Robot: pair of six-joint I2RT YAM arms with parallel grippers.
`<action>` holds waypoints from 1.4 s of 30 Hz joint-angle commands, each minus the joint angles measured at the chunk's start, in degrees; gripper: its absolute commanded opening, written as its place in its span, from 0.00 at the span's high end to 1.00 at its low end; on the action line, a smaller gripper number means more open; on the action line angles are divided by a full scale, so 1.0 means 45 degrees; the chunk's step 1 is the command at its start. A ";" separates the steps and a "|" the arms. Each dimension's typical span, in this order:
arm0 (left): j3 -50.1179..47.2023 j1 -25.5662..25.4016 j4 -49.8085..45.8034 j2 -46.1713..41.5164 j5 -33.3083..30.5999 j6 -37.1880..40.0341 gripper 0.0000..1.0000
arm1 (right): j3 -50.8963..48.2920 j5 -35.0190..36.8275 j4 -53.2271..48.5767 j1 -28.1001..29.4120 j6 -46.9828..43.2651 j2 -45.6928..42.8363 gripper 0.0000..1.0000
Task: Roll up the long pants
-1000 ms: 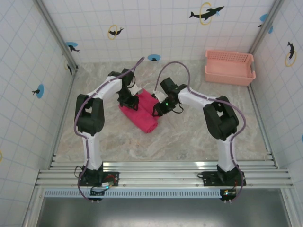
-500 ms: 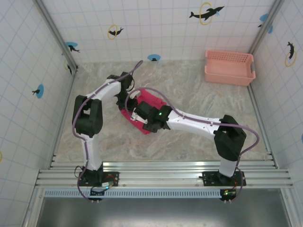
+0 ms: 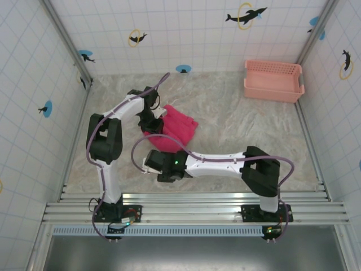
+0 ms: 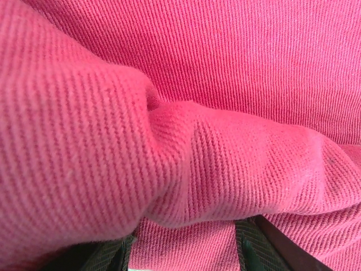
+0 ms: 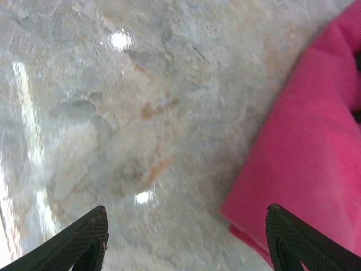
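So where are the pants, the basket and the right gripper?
pants (image 3: 174, 127), top view, middle of the bundle.
basket (image 3: 272, 93), top view, near wall.
right gripper (image 5: 186, 217), right wrist view, midway between its fingertips.

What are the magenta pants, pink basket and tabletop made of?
Bright magenta-red long pants: knitted cloth, likely cotton, matte; fine diagonal ribs show. Pale pink lattice basket: looks moulded plastic, perforated walls. Table: marble-patterned, glossy; light glints.

Right pincer (image 3: 149, 162) now off long pants (image 3: 174, 129)
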 commanded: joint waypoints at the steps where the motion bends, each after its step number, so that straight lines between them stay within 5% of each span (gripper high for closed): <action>1: -0.0578 0.0039 -0.1075 0.0983 -0.0410 -0.0064 0.50 | 0.0474 0.0410 0.0879 -0.0170 0.0124 0.0920 0.24; 13: -0.0580 0.0056 -0.1432 0.1078 -0.0711 0.0521 0.49 | 0.0876 0.4720 0.3025 -0.1172 -0.1725 0.3682 0.24; 17: -0.0559 0.0041 -0.1522 0.1156 -0.0758 0.0659 0.49 | 0.1491 0.4886 0.2671 -0.1838 -0.1590 0.4586 0.26; 22: -0.0539 0.0050 -0.1652 0.1084 -0.0752 0.0843 0.49 | 0.2226 0.3858 0.1077 -0.2905 -0.0607 0.4901 0.53; 27: -0.0510 0.0061 -0.1814 0.0858 -0.0760 0.1118 0.47 | 0.1868 0.1146 0.0402 -0.3606 -0.1386 0.4453 0.77; 35: -0.0292 0.0315 -0.2072 -0.0722 -0.0786 0.1046 0.40 | 0.2164 -0.5659 -0.2198 -0.4435 -0.2807 0.2950 0.86; 42: 0.0049 0.1051 -0.2302 -0.2680 -0.1312 0.0898 0.33 | 0.2475 -1.2195 -0.2846 -0.6133 -0.1521 0.2016 0.93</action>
